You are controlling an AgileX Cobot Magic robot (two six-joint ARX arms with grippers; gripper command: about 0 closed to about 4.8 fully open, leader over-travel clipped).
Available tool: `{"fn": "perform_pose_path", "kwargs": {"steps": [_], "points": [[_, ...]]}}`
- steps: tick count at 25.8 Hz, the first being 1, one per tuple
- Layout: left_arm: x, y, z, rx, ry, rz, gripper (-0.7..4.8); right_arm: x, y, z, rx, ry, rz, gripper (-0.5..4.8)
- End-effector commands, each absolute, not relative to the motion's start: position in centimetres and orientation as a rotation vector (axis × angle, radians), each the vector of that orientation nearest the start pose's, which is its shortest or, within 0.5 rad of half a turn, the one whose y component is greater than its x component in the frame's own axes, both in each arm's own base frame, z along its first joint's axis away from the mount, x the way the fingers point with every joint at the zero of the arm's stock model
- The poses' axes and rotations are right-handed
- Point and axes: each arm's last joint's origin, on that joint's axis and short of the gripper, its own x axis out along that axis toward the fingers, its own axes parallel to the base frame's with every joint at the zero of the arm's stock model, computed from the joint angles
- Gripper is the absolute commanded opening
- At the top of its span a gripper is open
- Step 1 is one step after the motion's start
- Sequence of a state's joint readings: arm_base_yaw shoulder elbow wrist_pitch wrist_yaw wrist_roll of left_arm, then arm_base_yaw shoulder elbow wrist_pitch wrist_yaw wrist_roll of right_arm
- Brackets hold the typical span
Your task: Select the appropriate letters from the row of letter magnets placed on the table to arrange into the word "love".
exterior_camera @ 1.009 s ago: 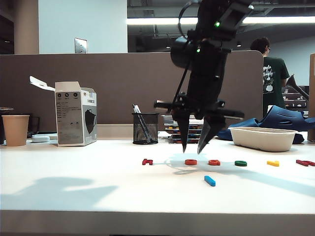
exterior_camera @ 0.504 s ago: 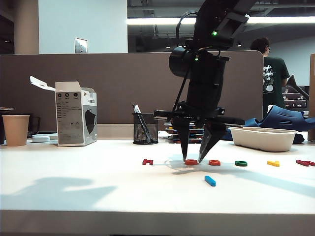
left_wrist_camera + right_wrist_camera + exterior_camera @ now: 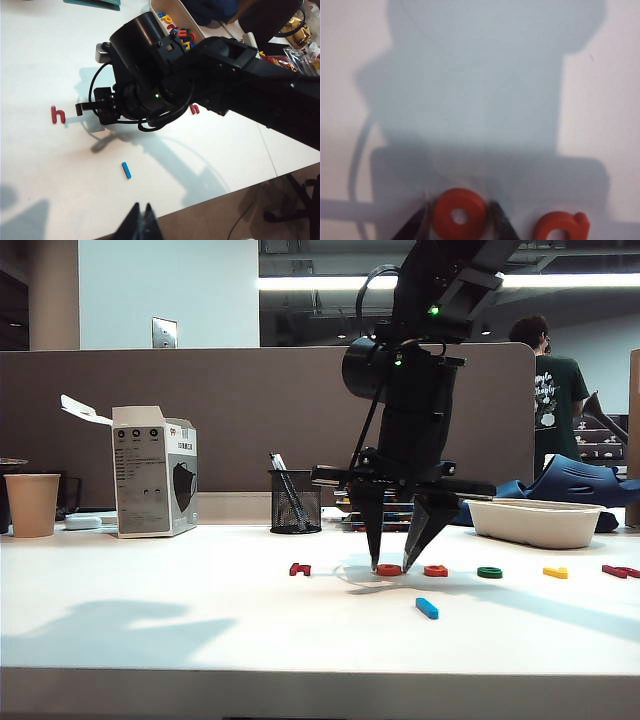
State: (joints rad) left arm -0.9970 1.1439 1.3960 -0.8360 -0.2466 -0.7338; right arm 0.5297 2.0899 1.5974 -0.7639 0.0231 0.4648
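1. At the far left of the exterior view, a paper cup (image 3: pixel 31 504) and an opened white box (image 3: pixel 152 483) are seen at the back of the white table (image 3: pixel 200 620), with a mesh pen holder (image 3: pixel 295 501) further right
2. A dark red letter h (image 3: pixel 299 568) is seen at the left end of the row of letter magnets
3. The right gripper (image 3: pixel 389 564) is lowered upright onto the table; its jaws are held apart on either side of the orange-red ring (image 3: pixel 388 569), whether touching it cannot be told
4. A blue bar (image 3: pixel 427 608) is set alone, nearer the front edge
5. The row is continued by a second orange-red letter (image 3: pixel 435 570), a green ring (image 3: pixel 489 572), a yellow letter (image 3: pixel 555 572) and a red letter (image 3: pixel 620 571)
6. The left gripper (image 3: pixel 141 225) is held above the table's front edge, its tips drawn together
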Motion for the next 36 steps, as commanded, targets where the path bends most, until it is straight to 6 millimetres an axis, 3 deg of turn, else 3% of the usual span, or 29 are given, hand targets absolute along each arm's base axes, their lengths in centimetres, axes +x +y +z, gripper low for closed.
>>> {"fn": "perform_pose_path", "kwargs": {"steps": [1,12,36], "points": [[12.1,-17.4,41.2,-0.338,0.707,-0.504,-0.04,36.4,21.9,17.4,0.033,1.3,0.15,1.58],[12.1,-17.4,41.1,-0.337,0.707,-0.504,-0.04,36.0,22.0,15.9,-0.003,1.369,0.128,1.58],[12.1,-17.4,41.2,-0.338,0.707,-0.504,-0.04,35.9,22.0,15.8,-0.008,1.381,0.124,1.43]]}}
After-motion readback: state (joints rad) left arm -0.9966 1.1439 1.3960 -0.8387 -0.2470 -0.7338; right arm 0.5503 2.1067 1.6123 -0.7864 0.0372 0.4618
